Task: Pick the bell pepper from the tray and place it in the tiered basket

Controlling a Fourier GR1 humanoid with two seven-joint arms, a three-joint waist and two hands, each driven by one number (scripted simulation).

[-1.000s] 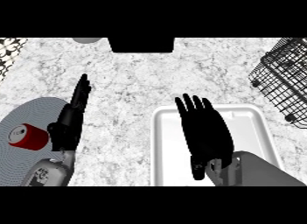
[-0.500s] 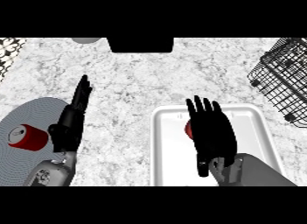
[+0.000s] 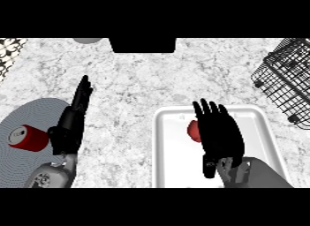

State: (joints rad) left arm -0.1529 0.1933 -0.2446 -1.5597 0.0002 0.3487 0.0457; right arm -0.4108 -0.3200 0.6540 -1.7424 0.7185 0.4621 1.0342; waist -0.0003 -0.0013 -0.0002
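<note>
Red bell pepper (image 3: 193, 131) lies in white tray (image 3: 261, 128), left of centre, mostly hidden under right hand (image 3: 217, 134). Head view: right hand over tray, fingers straight and spread, pointing away, not curled round pepper. Left hand (image 3: 71, 119) rests edge-on over counter (image 3: 137, 84), fingers straight, pressed together. Red can (image 3: 28, 137) on grey round mat (image 3: 13, 132), just beside left hand. Black tiered basket (image 3: 294, 84) at right edge, well apart from tray.

surface: pale marbled counter (image 3: 137, 84) | lower middle-right: white tray (image 3: 173, 154) lying flat | lower left: round grey mat (image 3: 13, 161) flat on the counter | right edge: black wire tiered basket (image 3: 291, 77) | top edge: dark block (image 3: 143, 44)
</note>
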